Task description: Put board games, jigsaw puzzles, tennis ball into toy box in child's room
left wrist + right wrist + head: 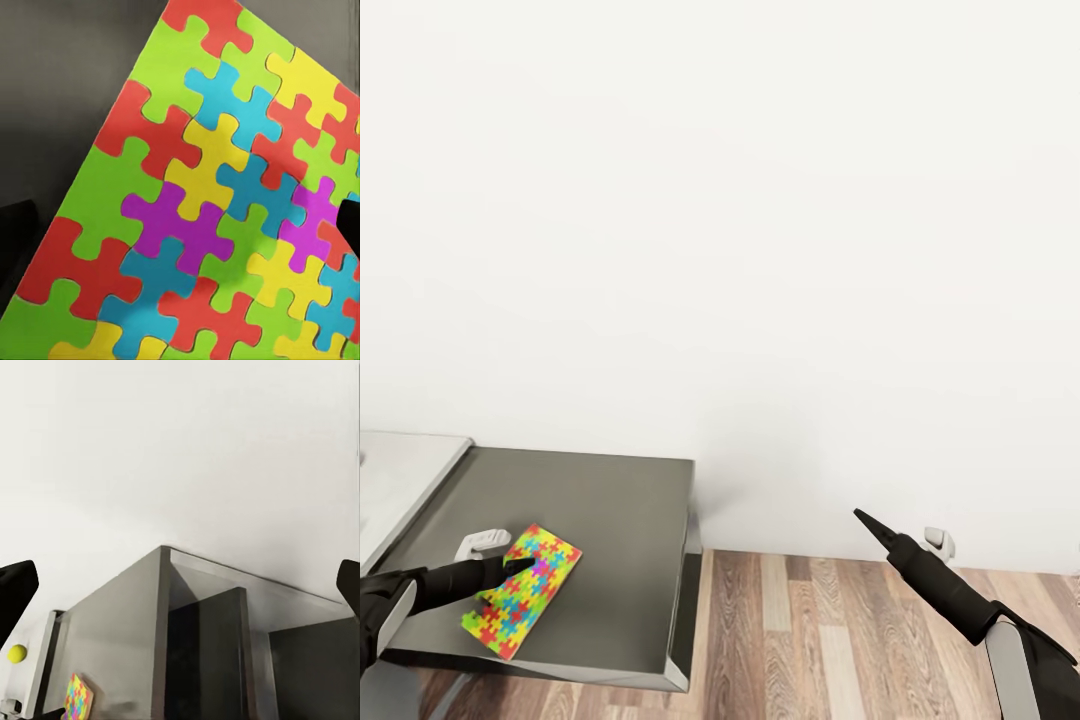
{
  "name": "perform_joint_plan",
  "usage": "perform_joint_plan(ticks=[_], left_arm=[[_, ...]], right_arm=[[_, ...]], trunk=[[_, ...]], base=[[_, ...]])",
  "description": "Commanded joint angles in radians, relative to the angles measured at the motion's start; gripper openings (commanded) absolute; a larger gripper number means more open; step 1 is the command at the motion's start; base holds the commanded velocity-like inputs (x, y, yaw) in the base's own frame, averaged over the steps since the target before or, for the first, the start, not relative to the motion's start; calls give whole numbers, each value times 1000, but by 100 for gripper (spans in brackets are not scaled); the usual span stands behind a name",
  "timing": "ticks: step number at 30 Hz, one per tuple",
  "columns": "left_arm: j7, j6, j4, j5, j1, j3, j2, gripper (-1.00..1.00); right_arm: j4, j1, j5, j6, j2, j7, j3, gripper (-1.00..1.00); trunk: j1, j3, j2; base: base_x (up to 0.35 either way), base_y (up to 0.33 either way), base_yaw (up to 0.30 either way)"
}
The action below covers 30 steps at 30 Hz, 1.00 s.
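A jigsaw puzzle (521, 590) lies flat on the dark grey part of the bench (610, 530), near its front left corner, with one corner turned toward the wall. The left hand (525, 567) reaches in from the left and rests over the puzzle's near half, its dark fingertips on or just above the coloured pieces; whether the fingers are pinched together or spread, I cannot tell from here. In the left wrist view the puzzle (217, 217) is seen from very close, with red, green, blue, yellow and purple pieces, the grey bench top (60, 97) beside it and a dark fingertip (349, 225) at the frame edge.

The right hand (865, 520) hangs in the air well to the right of the bench, above the wood-plank floor (830, 640), pointing at the white wall (760, 250). In the right wrist view its two fingers (15, 589) stand wide apart at either edge of the frame, holding nothing. That view also shows the bench (112, 645) from the side, the puzzle (76, 697) on it, and a yellow tennis ball (17, 653) farther along on the paler section.
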Motion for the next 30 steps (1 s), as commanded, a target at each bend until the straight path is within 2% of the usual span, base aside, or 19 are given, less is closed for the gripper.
perform_joint_plan(ticks=[1, 23, 30], left_arm=[[-4, 12, 1, -4, 1, 1, -1, 100], [-6, 12, 1, -4, 1, 1, -1, 100], [-6, 12, 1, -4, 1, 1, -1, 100]], right_arm=[[0, -1, -2, 6, 1, 2, -2, 100], [-1, -1, -3, 6, 1, 6, -2, 100], [-1, -1, -3, 8, 1, 2, -1, 100]], trunk=[[1, -2, -1], [1, -2, -1], [1, -2, -1]], base=[[-1, -88, 0], [-48, -109, 0], [-4, -18, 0]])
